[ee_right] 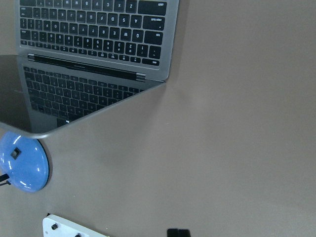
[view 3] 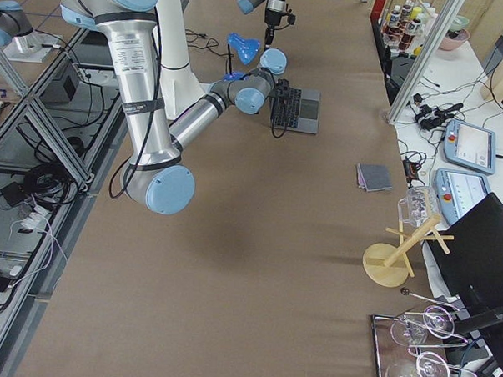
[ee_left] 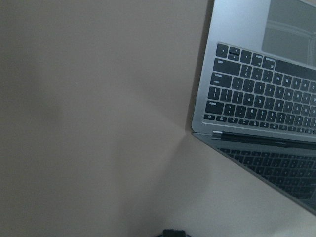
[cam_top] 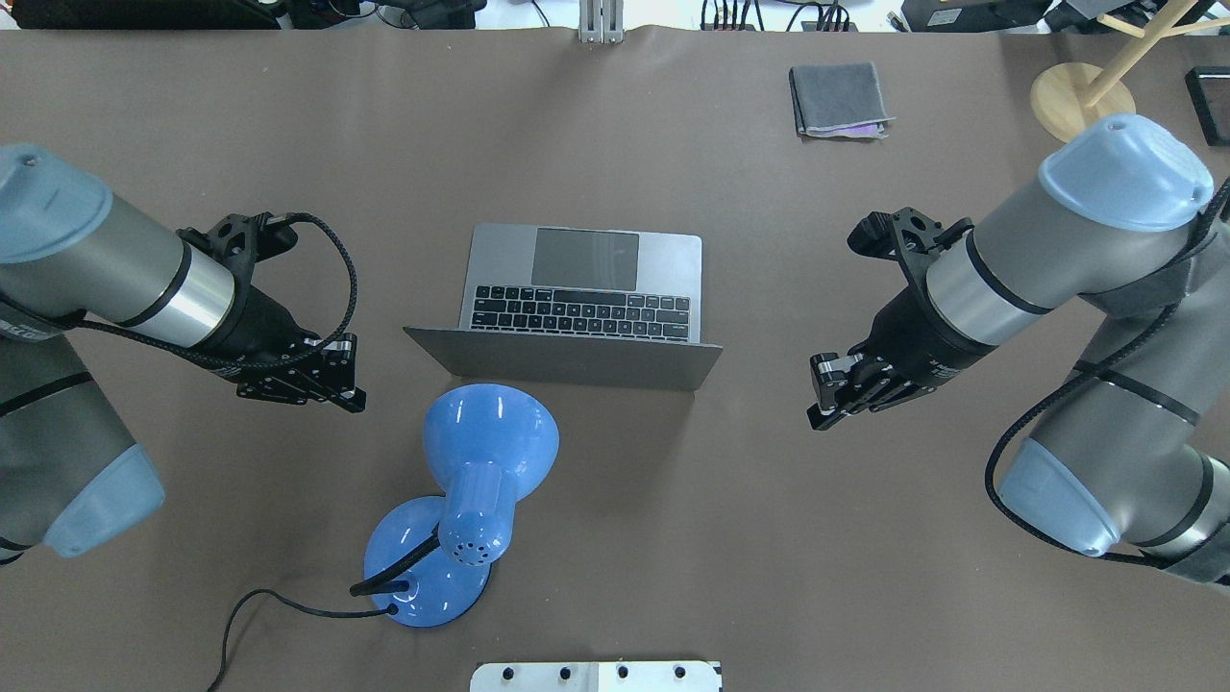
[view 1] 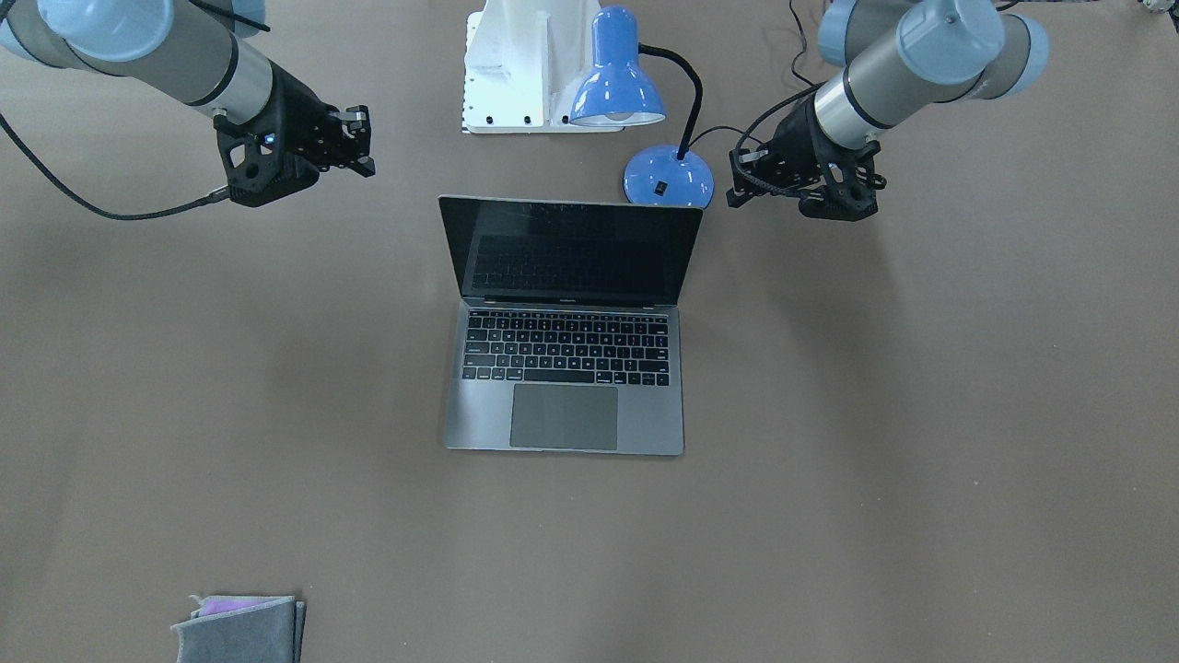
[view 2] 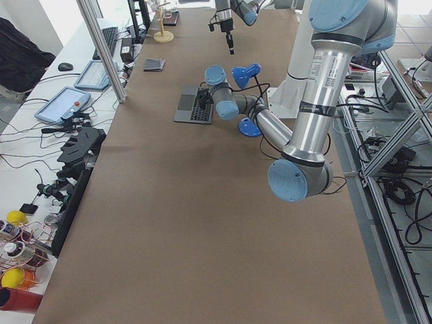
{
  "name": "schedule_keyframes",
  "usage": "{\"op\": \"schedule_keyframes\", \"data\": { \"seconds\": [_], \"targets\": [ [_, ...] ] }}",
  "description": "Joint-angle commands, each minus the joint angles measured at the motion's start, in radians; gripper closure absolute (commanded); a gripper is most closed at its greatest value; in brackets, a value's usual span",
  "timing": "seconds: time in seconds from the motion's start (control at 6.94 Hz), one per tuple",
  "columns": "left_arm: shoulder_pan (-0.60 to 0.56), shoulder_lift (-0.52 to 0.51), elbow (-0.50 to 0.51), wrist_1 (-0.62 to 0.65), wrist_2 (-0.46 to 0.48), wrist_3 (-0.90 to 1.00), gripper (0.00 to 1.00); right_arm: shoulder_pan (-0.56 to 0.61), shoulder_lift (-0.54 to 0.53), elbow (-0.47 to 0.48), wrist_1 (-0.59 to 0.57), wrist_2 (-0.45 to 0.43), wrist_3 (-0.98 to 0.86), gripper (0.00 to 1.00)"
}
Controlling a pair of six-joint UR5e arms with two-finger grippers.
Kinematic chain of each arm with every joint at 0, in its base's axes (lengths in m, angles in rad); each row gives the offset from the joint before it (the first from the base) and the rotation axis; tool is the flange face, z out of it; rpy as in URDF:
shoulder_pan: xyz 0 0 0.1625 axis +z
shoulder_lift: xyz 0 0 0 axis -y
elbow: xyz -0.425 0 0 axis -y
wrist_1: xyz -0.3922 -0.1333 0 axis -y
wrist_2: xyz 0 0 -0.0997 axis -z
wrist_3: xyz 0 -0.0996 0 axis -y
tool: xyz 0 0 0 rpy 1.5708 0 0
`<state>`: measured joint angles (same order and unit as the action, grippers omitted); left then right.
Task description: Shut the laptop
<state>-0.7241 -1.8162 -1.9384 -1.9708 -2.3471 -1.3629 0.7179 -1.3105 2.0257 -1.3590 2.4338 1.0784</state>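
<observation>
Nearest the robot's base: blue desk lamp point(cam_top: 485, 452), shade just behind the lid.

Left gripper point(cam_top: 348, 375) and right gripper point(cam_top: 817, 389) hover on either side of the laptop, apart from it. Both are empty. Their fingers look closed, though at this size I can't be certain.

Laptop point(cam_top: 577, 298) at mid-table, lid raised (its back faces the robot, the keyboard lies beyond), screen dark.

Far side: folded grey cloth point(cam_top: 838, 99).

Progress: nil. Lid untouched; the approach, the push down and the full close all remain.
</observation>
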Motion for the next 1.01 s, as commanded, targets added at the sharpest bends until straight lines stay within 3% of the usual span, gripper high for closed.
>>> {"op": "schedule_keyframes", "data": {
  "seconds": [0.0,0.43,0.86],
  "targets": [
    [0.017,-0.053,0.018,0.004,0.003,-0.078,1.00,-0.064,0.061,-0.007,0.006,-0.040,0.090,1.00],
    [0.046,-0.087,0.032,0.004,0.005,-0.134,1.00,-0.124,0.149,-0.028,0.005,-0.114,0.153,1.00],
    [0.052,-0.127,0.036,0.004,0.005,-0.176,1.00,-0.114,0.223,-0.125,0.005,-0.166,0.150,1.00]
  ]
}}
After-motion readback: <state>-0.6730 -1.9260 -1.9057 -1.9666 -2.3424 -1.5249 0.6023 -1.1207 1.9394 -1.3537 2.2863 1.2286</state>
